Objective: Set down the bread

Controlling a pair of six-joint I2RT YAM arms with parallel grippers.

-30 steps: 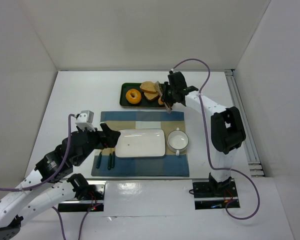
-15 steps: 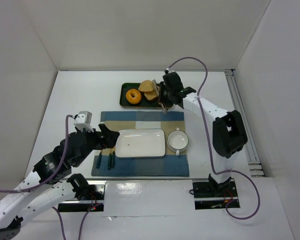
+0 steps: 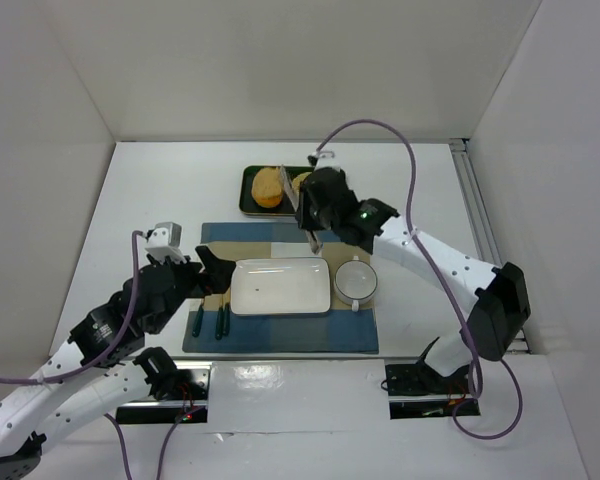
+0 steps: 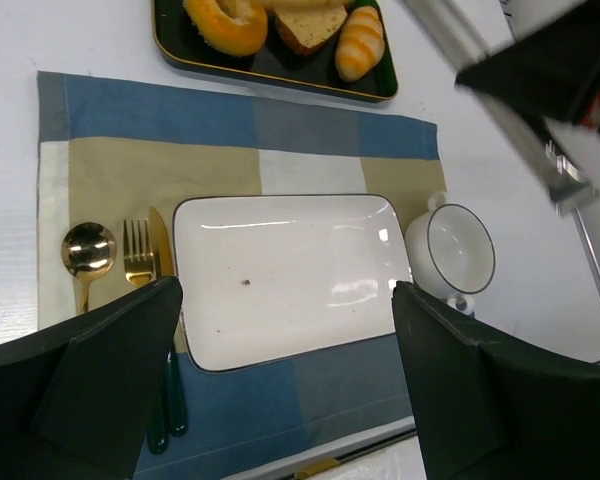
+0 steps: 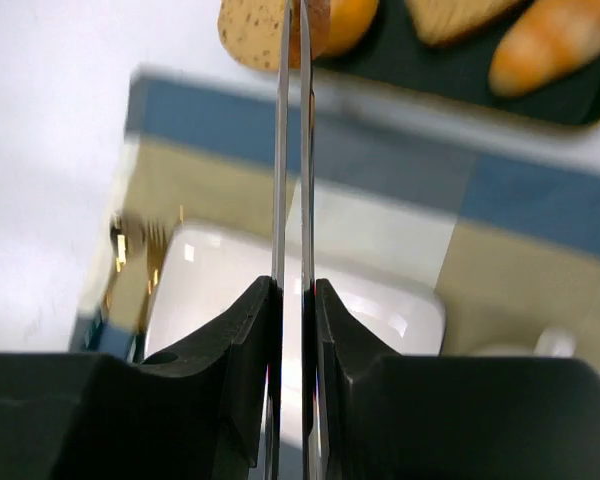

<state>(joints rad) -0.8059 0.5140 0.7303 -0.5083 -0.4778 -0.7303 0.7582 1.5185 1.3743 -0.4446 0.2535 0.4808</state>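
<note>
Pinching the flat oval slice of tan, speckled bread (image 5: 248, 30) by its edge, the right gripper (image 5: 292, 20) presses its long, thin metal fingers together on it at the tips. The slice hangs raised over the left end of the dark rectangular tray (image 4: 270, 68), in front of the glazed orange ring doughnut (image 4: 225, 15). A second bread slice (image 4: 305, 22) and a golden ridged croissant (image 4: 360, 42) lie on the tray beside the doughnut. The left gripper (image 4: 285, 290) hovers with its dark fingers spread wide and nothing between them, above the white rectangular plate (image 4: 280, 240) on the blue and tan checked placemat (image 4: 160, 120). A white handled bowl (image 4: 420, 235) sits just right of the plate. A gold spoon (image 4: 88, 250), fork (image 4: 138, 262) and knife (image 4: 160, 240) lie at the plate's left, all on the placemat.
</note>
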